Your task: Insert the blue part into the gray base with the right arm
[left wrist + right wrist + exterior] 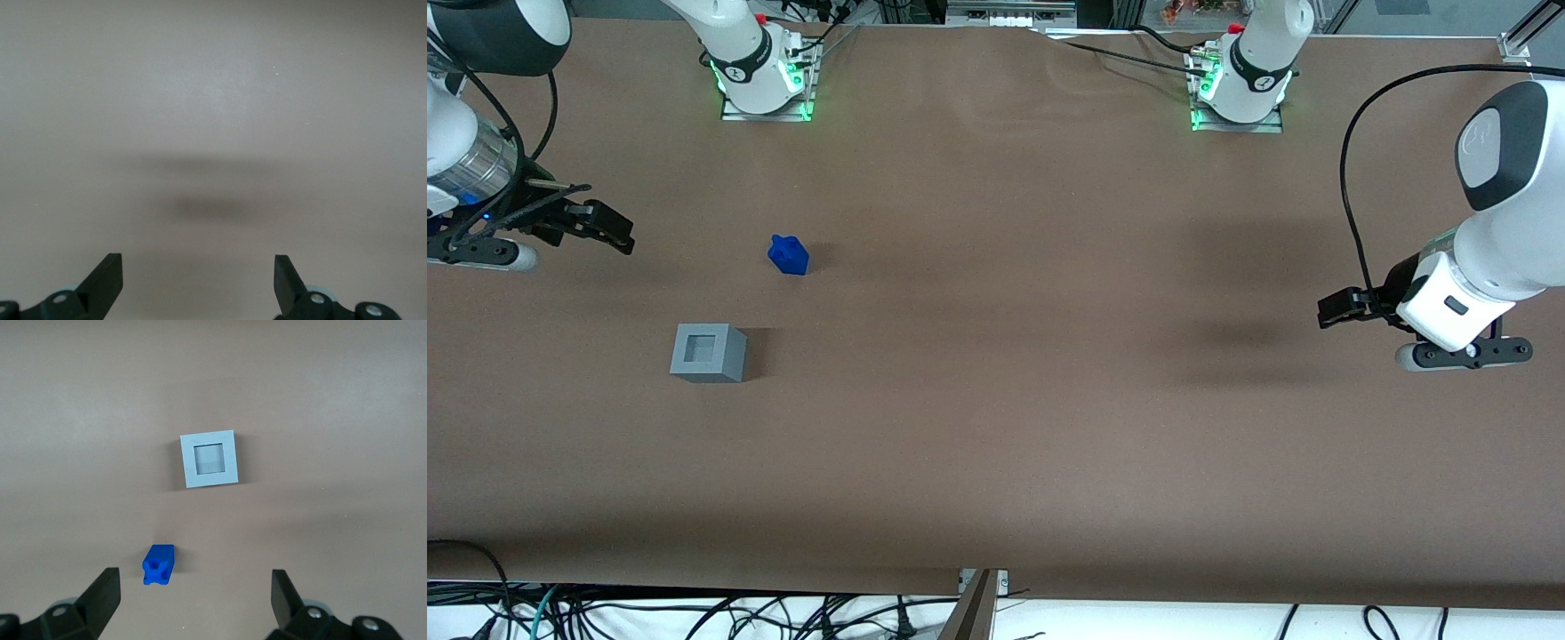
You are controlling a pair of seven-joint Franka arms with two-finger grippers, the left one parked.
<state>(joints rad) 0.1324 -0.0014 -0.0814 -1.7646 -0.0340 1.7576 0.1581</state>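
Blue part [788, 255] lies loose on the worktop [1049, 356], near the gray base [708, 353], farther from the front camera; gripper [609, 231] hovers well aside, jaws spread empty, seemingly ready to approach.

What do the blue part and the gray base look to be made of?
The blue part looks like matte molded or printed plastic: saturated uniform color, no glare. The gray base seems the same kind of plastic, light gray, flat faces, crisp square recess, dull finish. Both lie untouched on the table; the gripper hangs open toward the working arm's end, apart from both.
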